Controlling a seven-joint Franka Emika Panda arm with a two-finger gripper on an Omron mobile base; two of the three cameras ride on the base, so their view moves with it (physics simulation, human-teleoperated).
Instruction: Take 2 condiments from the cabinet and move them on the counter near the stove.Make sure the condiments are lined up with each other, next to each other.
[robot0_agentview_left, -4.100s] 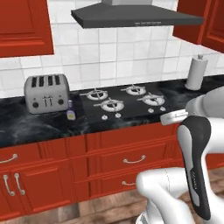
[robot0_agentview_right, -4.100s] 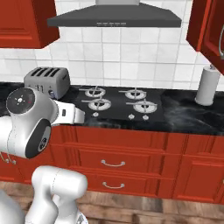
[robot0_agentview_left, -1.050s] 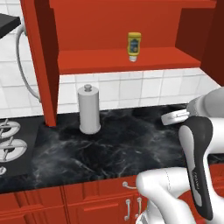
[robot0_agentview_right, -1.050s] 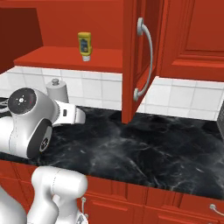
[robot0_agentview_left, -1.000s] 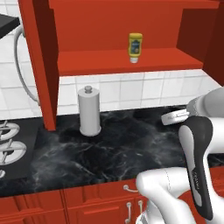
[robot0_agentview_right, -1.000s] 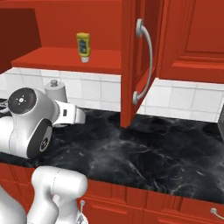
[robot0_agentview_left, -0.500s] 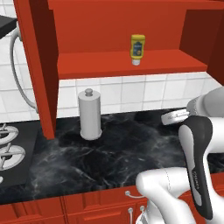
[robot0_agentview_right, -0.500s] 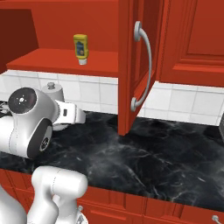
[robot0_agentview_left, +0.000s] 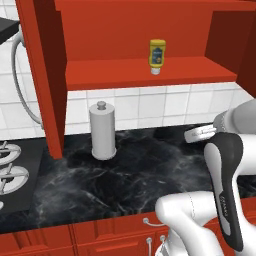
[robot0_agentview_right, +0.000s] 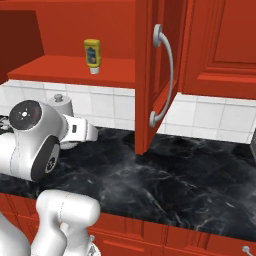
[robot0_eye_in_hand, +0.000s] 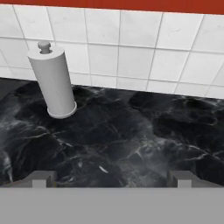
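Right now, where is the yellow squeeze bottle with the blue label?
The yellow squeeze bottle stands cap-down on the red cabinet shelf, above and right of the grey knobbed cylinder in the left base view.

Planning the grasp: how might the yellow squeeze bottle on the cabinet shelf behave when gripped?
The yellow squeeze bottle stands on its narrow cap end, so it probably tips easily if nudged. Squeeze bottles likely flex, and it looks small and light for the open gripper.

yellow bottle (robot0_agentview_left: 157, 54) – red cabinet (robot0_agentview_left: 145, 75) – black white-veined counter (robot0_agentview_left: 130, 175).

Open cabinet door (robot0_agentview_right: 150, 75) beside shelf (robot0_agentview_left: 150, 80)
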